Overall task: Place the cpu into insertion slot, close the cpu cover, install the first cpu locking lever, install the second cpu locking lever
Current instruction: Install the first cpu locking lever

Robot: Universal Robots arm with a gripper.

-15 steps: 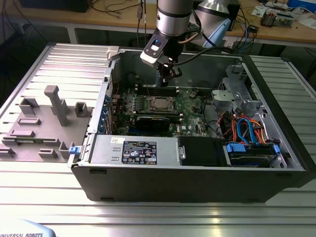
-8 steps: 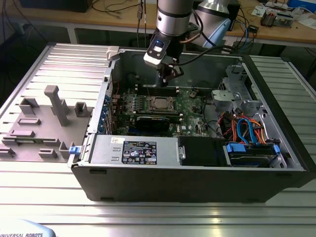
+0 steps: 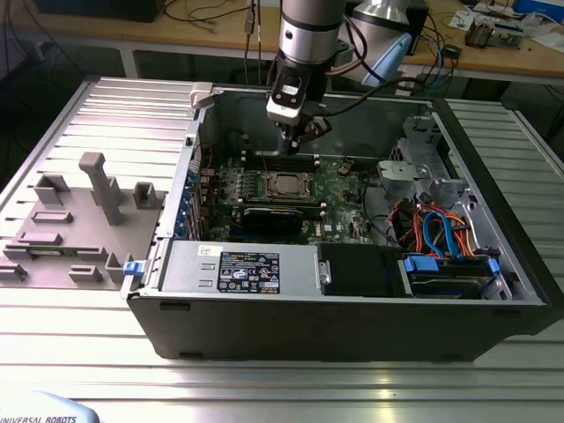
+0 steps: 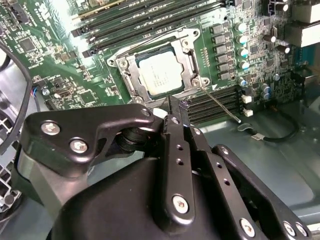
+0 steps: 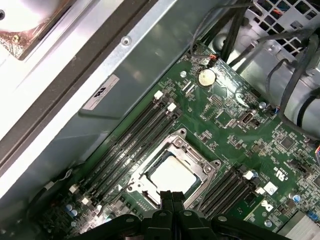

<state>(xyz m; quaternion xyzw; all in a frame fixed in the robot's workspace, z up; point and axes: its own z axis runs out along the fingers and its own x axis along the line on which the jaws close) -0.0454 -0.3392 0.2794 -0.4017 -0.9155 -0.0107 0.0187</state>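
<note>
The cpu point(image 4: 159, 75) lies flat in the insertion slot point(image 3: 284, 184) on the green board, its silver top point(image 5: 172, 175) showing through the window of the cpu cover point(image 4: 131, 79). The cover frame point(image 5: 199, 161) lies down over the socket. A thin metal locking lever point(image 4: 220, 104) sticks out from one corner of the socket, angling across the memory slots. My gripper point(image 4: 177, 107) hovers just above the socket's edge, and its black fingers point(image 5: 171, 196) are shut together with nothing between them. In the exterior view the gripper point(image 3: 295, 141) hangs inside the case, behind the socket.
The board sits in an open computer case point(image 3: 352, 326). Long black memory slots point(image 5: 135, 145) flank the socket on both sides. A drive cage with orange and blue cables point(image 3: 436, 233) fills the exterior view's right. A grey fixture plate point(image 3: 79, 220) lies at its left.
</note>
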